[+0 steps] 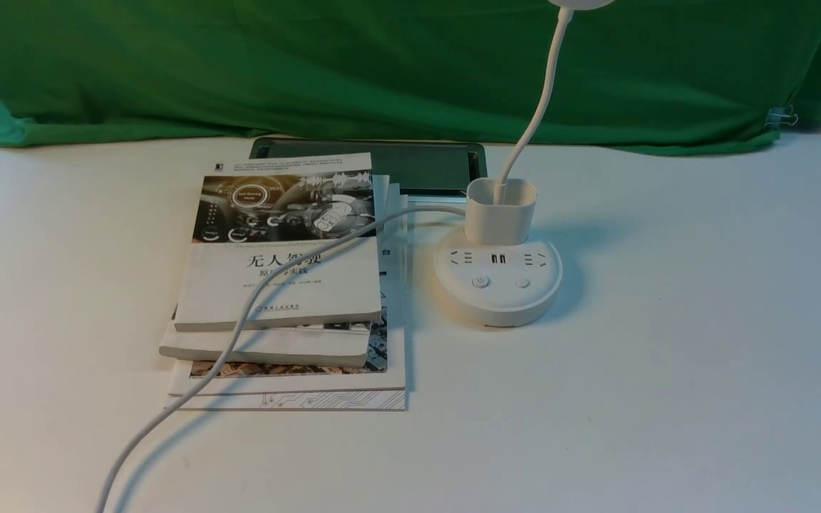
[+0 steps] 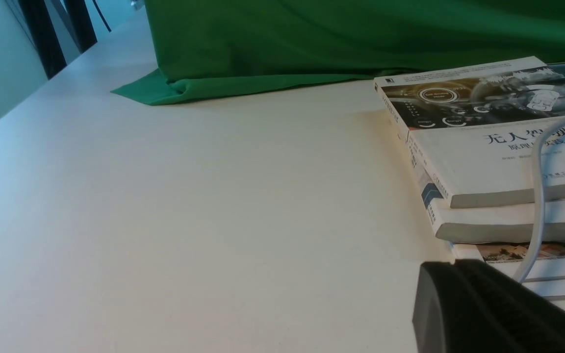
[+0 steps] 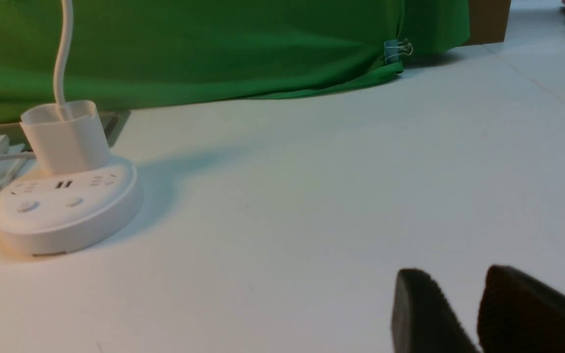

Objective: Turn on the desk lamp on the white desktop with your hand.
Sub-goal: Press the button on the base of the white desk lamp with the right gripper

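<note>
The desk lamp (image 1: 497, 281) stands on the white desktop (image 1: 667, 370), right of centre. Its round base carries sockets and two buttons (image 1: 480, 282), with a squarish cup (image 1: 501, 210) behind them. A thin gooseneck (image 1: 539, 107) rises to the head (image 1: 581, 3), which the top edge cuts off. The lamp does not look lit. Neither hand shows in the front view. In the right wrist view my right gripper (image 3: 456, 274) is open and empty above bare desktop, well apart from the lamp (image 3: 64, 208). My left gripper (image 2: 454, 264) is shut, near the books.
A stack of books (image 1: 282, 285) lies left of the lamp, with the white cable (image 1: 239, 328) running across it toward the front edge. A dark flat tablet (image 1: 410, 164) lies behind the books. Green cloth (image 1: 382, 64) covers the back, held by a clip (image 1: 781, 116).
</note>
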`<control>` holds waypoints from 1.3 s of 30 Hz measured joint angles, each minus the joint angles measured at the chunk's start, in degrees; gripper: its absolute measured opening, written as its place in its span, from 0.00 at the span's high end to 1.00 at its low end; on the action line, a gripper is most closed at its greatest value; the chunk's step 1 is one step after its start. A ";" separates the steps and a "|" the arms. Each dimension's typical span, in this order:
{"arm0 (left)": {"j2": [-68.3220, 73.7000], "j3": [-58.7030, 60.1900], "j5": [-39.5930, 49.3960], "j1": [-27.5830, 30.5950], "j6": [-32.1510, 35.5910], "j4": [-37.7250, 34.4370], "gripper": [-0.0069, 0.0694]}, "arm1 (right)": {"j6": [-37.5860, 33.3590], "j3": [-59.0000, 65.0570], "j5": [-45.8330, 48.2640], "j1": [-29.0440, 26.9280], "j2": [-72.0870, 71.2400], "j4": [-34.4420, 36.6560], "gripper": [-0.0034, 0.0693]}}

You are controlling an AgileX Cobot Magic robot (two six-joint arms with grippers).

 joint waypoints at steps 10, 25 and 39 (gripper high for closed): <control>0.00 0.00 0.00 0.00 0.00 0.00 0.88 | 38.99 0.00 -0.92 0.00 0.00 2.97 0.62; 0.00 0.00 0.00 0.00 0.00 0.00 0.88 | 40.88 0.00 -3.92 0.00 0.00 4.54 0.62; 0.00 0.00 0.00 0.00 0.00 0.00 0.88 | -10.11 -34.26 10.64 2.64 24.81 4.56 0.92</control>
